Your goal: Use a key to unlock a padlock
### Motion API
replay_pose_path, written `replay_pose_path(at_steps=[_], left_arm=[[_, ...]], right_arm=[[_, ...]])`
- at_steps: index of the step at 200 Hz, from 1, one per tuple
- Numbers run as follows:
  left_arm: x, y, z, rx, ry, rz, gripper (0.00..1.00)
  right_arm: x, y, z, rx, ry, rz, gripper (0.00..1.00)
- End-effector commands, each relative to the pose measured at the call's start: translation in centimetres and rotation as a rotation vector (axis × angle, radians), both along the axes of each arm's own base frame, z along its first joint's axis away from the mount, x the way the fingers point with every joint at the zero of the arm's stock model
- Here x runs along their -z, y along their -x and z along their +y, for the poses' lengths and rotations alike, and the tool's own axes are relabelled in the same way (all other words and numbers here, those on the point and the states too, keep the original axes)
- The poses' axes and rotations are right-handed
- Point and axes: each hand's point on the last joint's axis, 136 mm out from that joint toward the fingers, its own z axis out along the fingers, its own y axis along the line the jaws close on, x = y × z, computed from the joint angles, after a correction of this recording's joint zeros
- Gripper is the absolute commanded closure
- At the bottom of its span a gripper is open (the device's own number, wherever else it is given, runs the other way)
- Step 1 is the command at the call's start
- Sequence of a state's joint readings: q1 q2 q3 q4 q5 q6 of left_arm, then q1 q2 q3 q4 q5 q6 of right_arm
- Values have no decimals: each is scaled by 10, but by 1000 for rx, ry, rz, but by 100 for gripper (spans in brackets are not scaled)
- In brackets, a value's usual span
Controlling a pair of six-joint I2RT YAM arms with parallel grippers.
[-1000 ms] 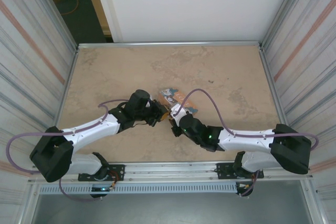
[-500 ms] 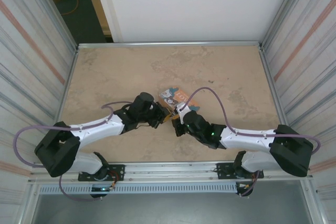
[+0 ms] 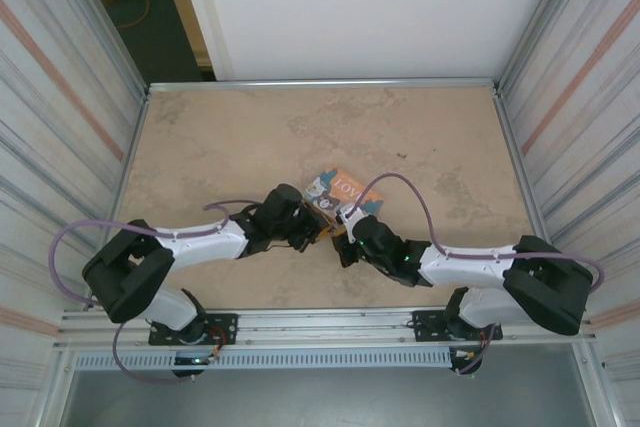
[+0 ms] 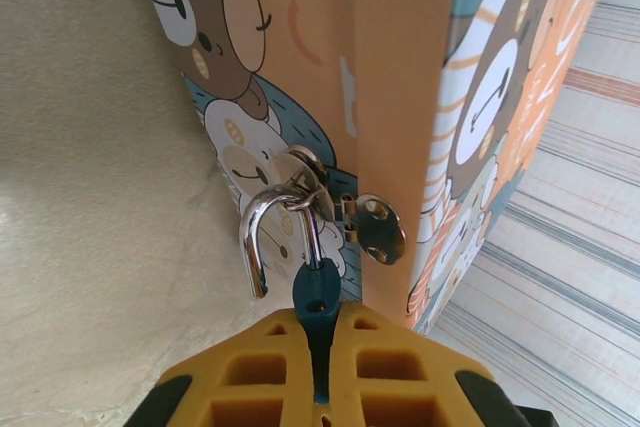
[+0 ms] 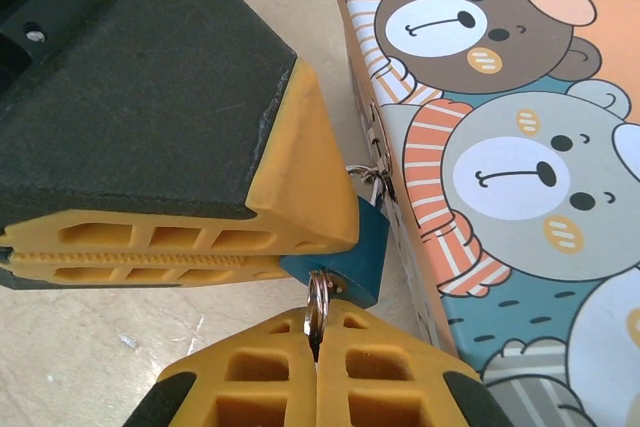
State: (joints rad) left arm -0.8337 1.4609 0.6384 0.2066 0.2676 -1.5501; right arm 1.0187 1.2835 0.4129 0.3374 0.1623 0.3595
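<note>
Orange box (image 3: 340,190) lettered "LOVE" bears the blue padlock (image 5: 352,247).

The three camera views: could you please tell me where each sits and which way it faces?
Top external: above and behind the arms, looking down on the table; both arms show, bases nearest, meeting at the picture box.
Left wrist: on the left arm, looking along the left fingers at the padlock they clamp, hanging from the box's hasp.
Right wrist: on the right arm, looking along the right fingers, shut on a key ring against the padlock.
Shared: both wrist views show padlock and box.
</note>
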Motion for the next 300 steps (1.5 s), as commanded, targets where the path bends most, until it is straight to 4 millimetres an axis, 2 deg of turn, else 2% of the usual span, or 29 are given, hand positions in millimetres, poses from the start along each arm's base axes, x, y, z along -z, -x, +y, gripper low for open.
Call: replay_pose_path(at_steps=[1, 18, 54, 90, 149, 190, 223, 260, 300], left_arm=[[21, 14, 10, 37, -68, 26, 84], [20, 12, 14, 40, -93, 11, 73], [7, 7, 28, 35, -133, -37, 61], [-24, 0, 53, 26, -231, -169, 51], [-89, -8, 99, -45, -344, -449, 46], [-120, -6, 108, -43, -378, -592, 46], [-128, -5, 106, -11, -396, -639, 46], [-123, -5, 105, 15, -421, -634, 45], [-114, -12, 102, 68, -485, -648, 32]], right_arm=[[20, -13, -30, 140, 54, 7, 100], [24, -12, -34, 159, 44, 17, 100], [30, -6, -37, 157, 42, 58, 100], [36, -2, -46, 183, -30, 158, 100], [39, 5, -57, 232, -198, 381, 100], [48, 5, -68, 287, -287, 494, 100], [57, 3, -74, 316, -299, 545, 100], [59, -2, -77, 338, -284, 539, 100], [57, -3, -83, 349, -255, 520, 82]])
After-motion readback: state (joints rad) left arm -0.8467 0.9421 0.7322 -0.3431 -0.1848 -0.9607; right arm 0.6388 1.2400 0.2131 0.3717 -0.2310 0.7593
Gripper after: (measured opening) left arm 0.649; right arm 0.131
